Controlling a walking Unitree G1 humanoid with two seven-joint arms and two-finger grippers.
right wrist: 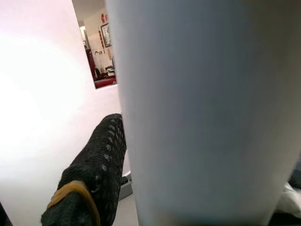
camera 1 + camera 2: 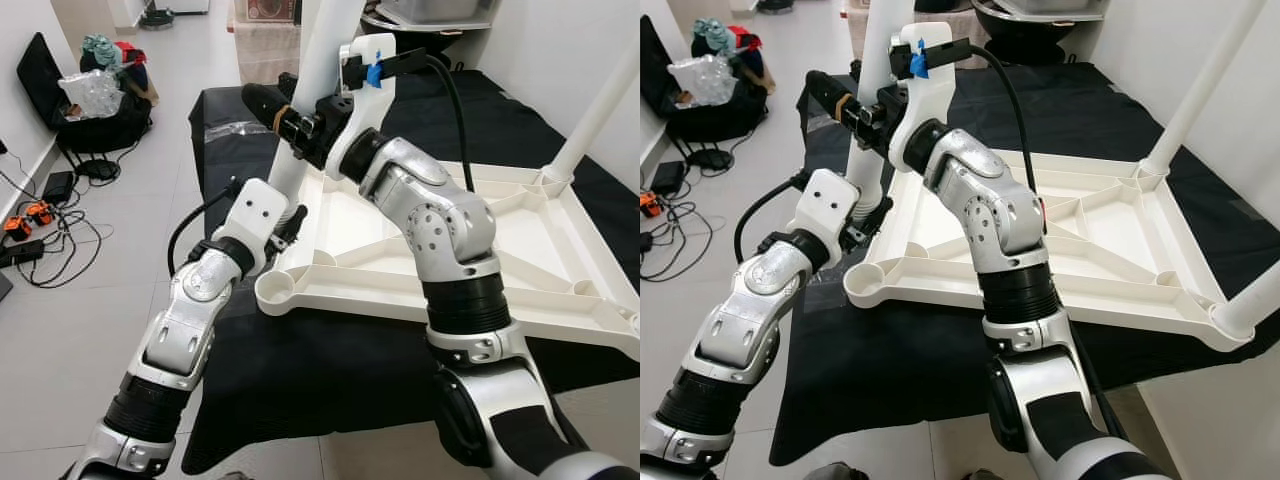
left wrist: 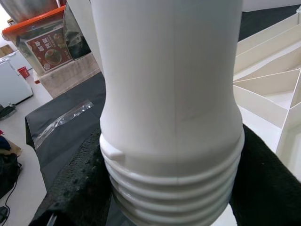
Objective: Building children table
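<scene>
A white children's table top (image 2: 560, 300) lies upside down on a black cloth (image 2: 300, 390). I hold a white table leg (image 2: 325, 50) nearly upright over the top's left edge. My left gripper (image 2: 290, 222) is shut on the leg just above its threaded end (image 3: 169, 183), with a black finger (image 3: 77, 188) on each side. Higher up, my right gripper (image 2: 285, 115) is shut on the same leg (image 1: 207, 113), one finger (image 1: 94, 174) showing beside it. The near-left corner socket (image 2: 275, 291) holds nothing. Another leg (image 2: 600, 105) stands at the far right corner.
Bags (image 2: 100, 90) and cables (image 2: 50, 235) lie on the tiled floor to the left. A further leg (image 2: 1252, 303) rises at the top's near right corner. A white wall (image 2: 570, 40) runs along the right.
</scene>
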